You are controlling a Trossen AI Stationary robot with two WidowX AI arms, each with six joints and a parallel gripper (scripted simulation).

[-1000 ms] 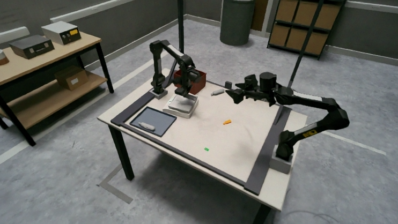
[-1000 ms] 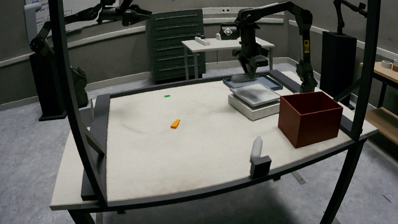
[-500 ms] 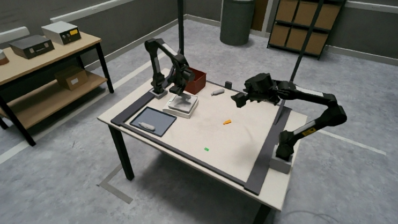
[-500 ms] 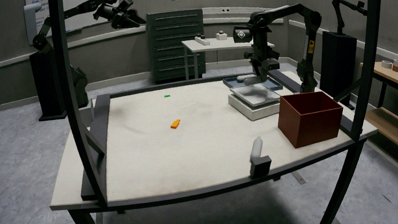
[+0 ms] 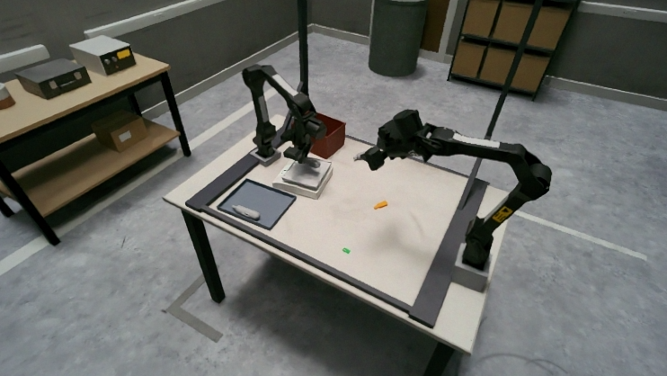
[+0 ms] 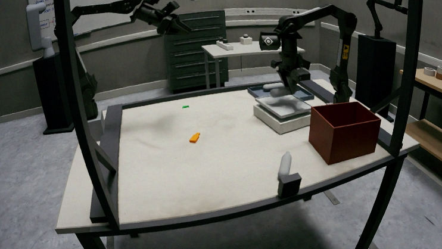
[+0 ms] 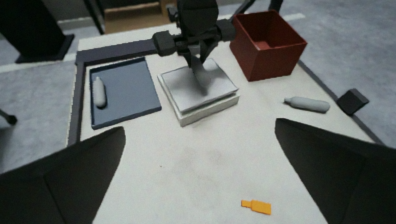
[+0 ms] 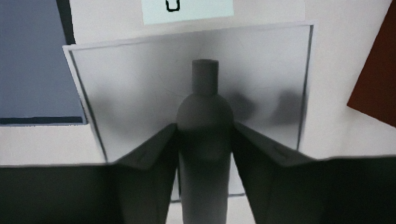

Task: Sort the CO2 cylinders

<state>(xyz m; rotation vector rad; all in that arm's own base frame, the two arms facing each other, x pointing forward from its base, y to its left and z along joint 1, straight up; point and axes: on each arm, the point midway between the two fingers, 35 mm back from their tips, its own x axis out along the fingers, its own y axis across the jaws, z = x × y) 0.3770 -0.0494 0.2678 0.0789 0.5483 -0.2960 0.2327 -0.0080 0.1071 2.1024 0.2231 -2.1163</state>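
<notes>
My right gripper (image 8: 204,130) (image 5: 301,156) (image 6: 291,87) is shut on a grey CO2 cylinder (image 8: 205,90) (image 6: 277,92), held low over the pan of the white scale (image 8: 125,100) (image 5: 303,181) (image 6: 283,122) (image 7: 197,87). I cannot tell whether the cylinder touches the pan. A second cylinder (image 5: 245,212) (image 7: 99,92) (image 6: 271,86) lies flat in the blue-grey tray (image 5: 271,198) (image 7: 130,90) (image 8: 30,60). A third cylinder (image 7: 307,104) (image 6: 285,163) lies on the table near a black block (image 7: 352,101) (image 6: 289,184). The red scrap bin (image 5: 330,135) (image 6: 343,136) (image 7: 267,47) stands beside the scale. My left gripper (image 7: 200,129) (image 5: 367,161) (image 6: 180,27) is open and empty, high above the table.
A small orange piece (image 5: 380,204) (image 6: 195,137) (image 7: 256,205) and a small green piece (image 5: 347,250) (image 6: 185,106) lie on the table's mat. Dark frame posts stand at the table's edges.
</notes>
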